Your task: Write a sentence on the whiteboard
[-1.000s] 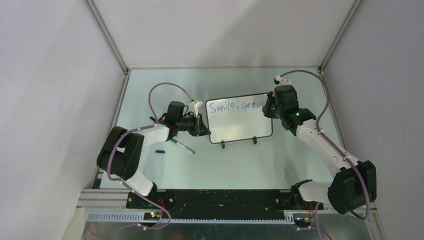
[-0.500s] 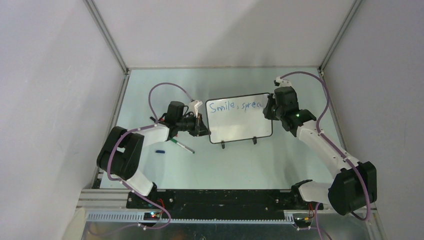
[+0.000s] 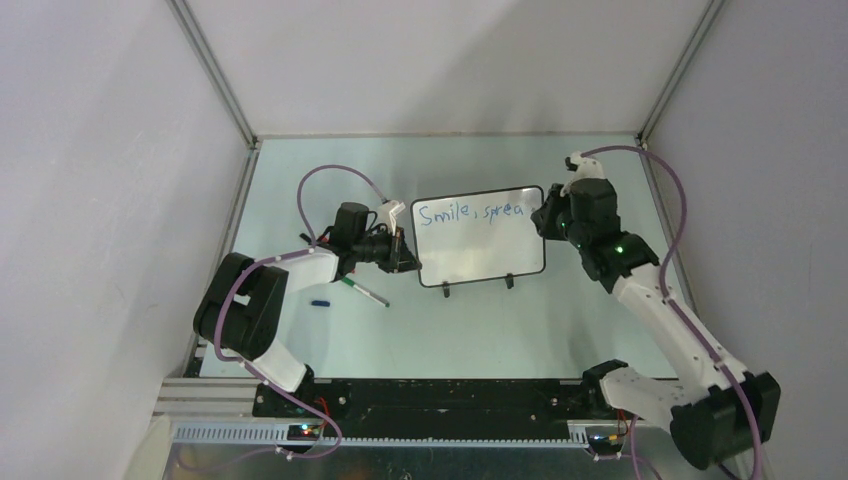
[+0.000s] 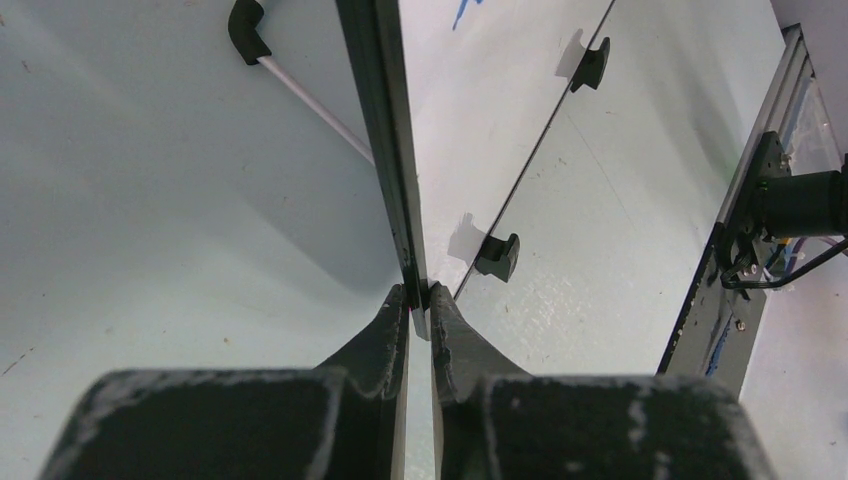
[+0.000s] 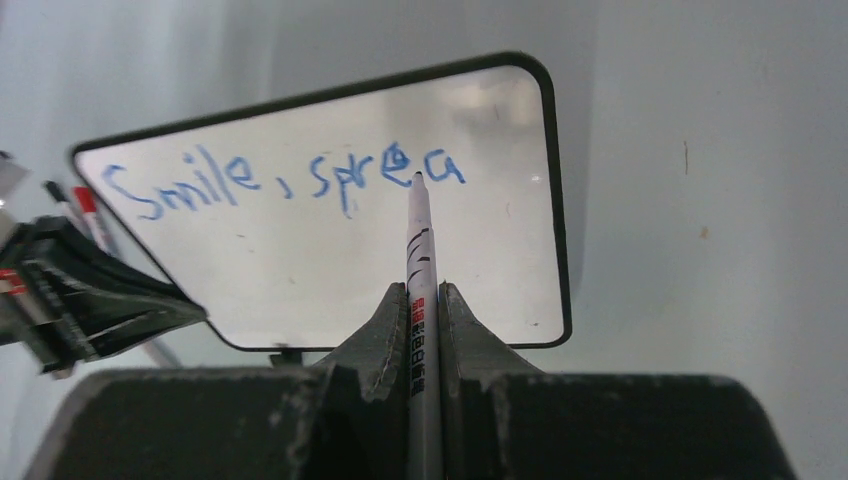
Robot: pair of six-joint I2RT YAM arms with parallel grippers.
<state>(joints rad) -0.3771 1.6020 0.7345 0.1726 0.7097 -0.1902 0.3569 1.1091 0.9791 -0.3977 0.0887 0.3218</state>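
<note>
The whiteboard [image 3: 480, 255] stands on two black feet in the middle of the table. The sentence [image 3: 470, 212] reads "Smile, sprea" in blue along its top line, and shows as the same sentence [image 5: 280, 175] in the right wrist view. My left gripper [image 3: 408, 262] is shut on the whiteboard's left edge [image 4: 385, 150], with its fingertips [image 4: 405, 300] pinching the black frame. My right gripper [image 3: 547, 215] hangs by the board's right edge, shut on a white marker [image 5: 418, 250]. The marker's tip [image 5: 417, 180] points at the last letter; I cannot tell whether it touches.
A second marker [image 3: 362, 292] lies on the table below the left gripper, seen as a white-barrelled marker [image 4: 310, 95] left of the board. A small blue cap [image 3: 320, 301] lies left of it. Grey walls enclose the table; a metal rail [image 3: 420, 395] runs along the near edge.
The letter "a" has been finished at the end of the text. My right arm has risen a little and shifted slightly to the right. The left gripper and board have not moved.
</note>
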